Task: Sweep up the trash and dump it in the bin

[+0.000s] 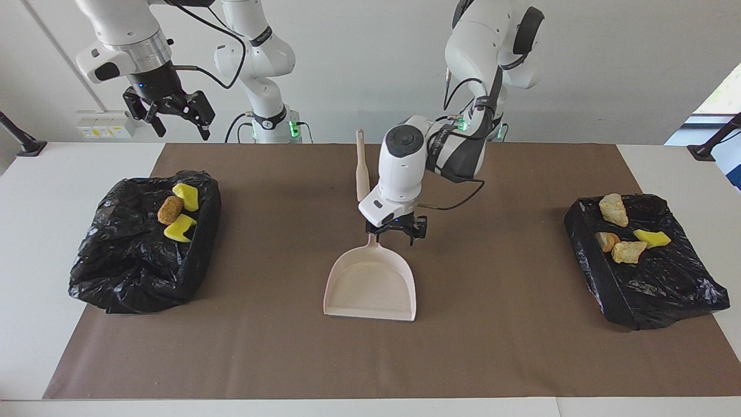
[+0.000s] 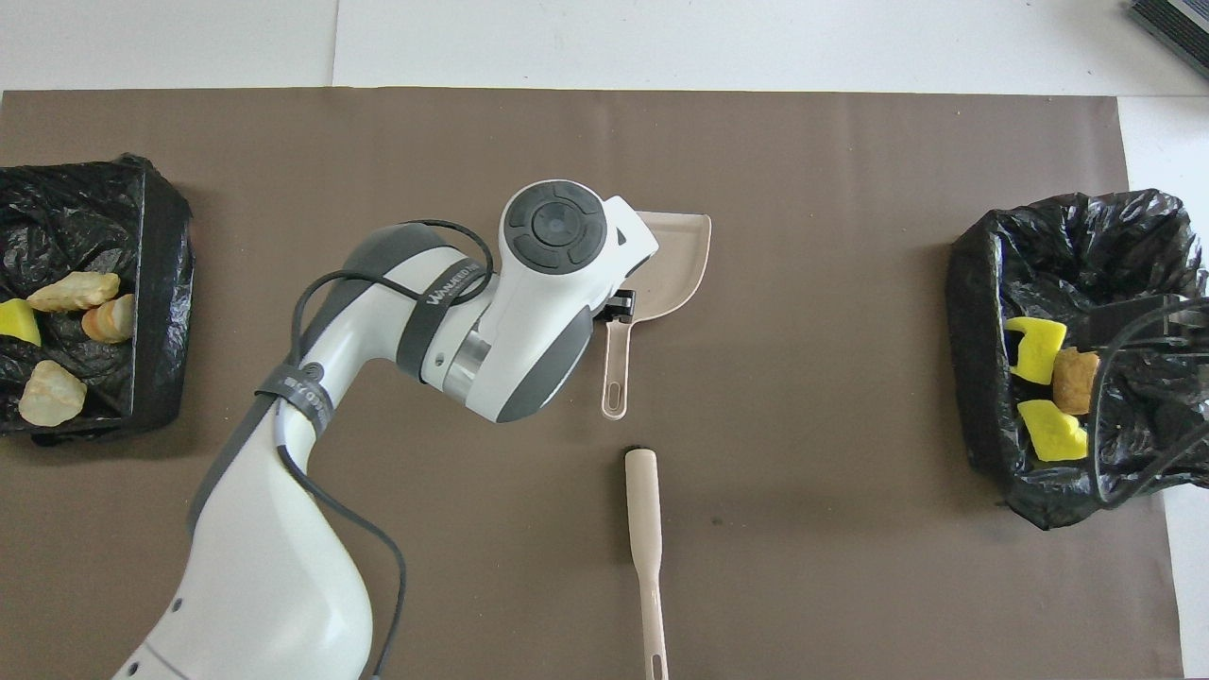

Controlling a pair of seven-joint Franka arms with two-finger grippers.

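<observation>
Trash point(image 1: 178, 212) already sits in the bins, so the sweeping and dumping look finished and the step in hand is putting the tools down. Taking the pale pink plastic dustpan point(image 1: 370, 285) at the middle of the brown paper mat point(image 1: 509, 324) as landmark: the left gripper point(image 1: 397, 233) hangs just over the dustpan's handle, toward the left arm's end, fingers spread and holding nothing. The dustpan lies flat on the mat, empty, its mouth pointing away from the robots. A beige brush with a long thin handle point(image 2: 642, 529) lies on the mat nearer to the robots than the dustpan, apart from it.

My judgement is that the next move calls only for lifting the left arm straight up, clear of the handle, without nudging the pan.

Three scraps, two bright yellow foam chunks and one orange-brown lump, rest in the crumpled black bag-lined bin point(image 1: 139, 255) toward the right arm's end from the dustpan. Four more, tan and orange bread-like lumps plus one yellow wedge point(image 1: 652, 237), lie in the flatter black-lined bin point(image 1: 654, 284) toward the left arm's end. None is visible on the mat.

The right gripper point(image 1: 168, 113) waits high above the table's edge by the first bin, fingers apart and empty.
</observation>
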